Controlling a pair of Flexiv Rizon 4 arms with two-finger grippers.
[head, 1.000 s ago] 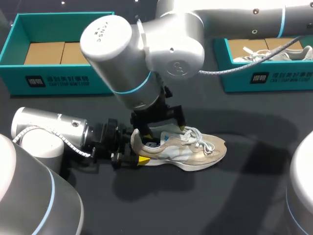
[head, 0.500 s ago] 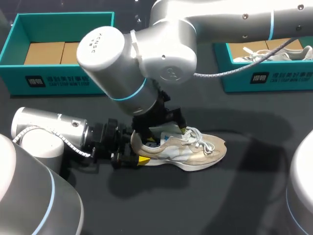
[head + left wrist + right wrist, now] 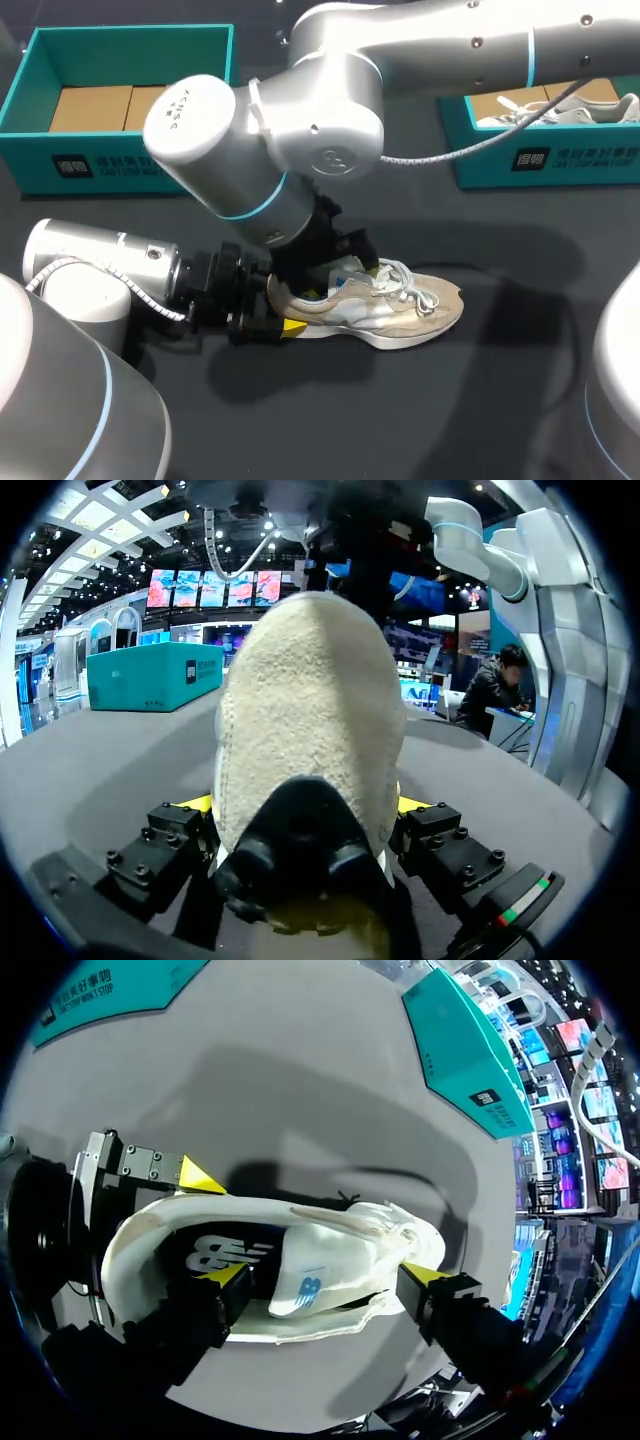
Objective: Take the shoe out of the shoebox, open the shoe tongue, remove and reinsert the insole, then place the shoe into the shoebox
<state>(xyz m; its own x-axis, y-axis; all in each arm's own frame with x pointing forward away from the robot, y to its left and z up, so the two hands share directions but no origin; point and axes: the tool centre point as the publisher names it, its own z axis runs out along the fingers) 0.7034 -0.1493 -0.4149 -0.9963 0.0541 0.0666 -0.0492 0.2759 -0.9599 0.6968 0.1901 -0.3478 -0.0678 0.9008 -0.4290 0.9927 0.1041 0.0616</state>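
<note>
A beige and white shoe lies on its sole on the dark table, toe to the right. My left gripper is at the heel. In the left wrist view the fuzzy heel fills the gap between the fingers, and both touch it. My right arm reaches in over the shoe's opening. In the right wrist view my right gripper stands open. One yellow tip is over the black insole, the other beside the laces. The white tongue lies between them.
A teal shoebox with brown cardboard inside stands at the back left. A second teal box at the back right holds another white shoe. Bare dark tabletop lies in front of the shoe and to its right.
My right arm's big wrist joint has swung left and a little down over the shoe. Its fingers have come slightly closer together. The shoe and the left gripper have stayed put.
</note>
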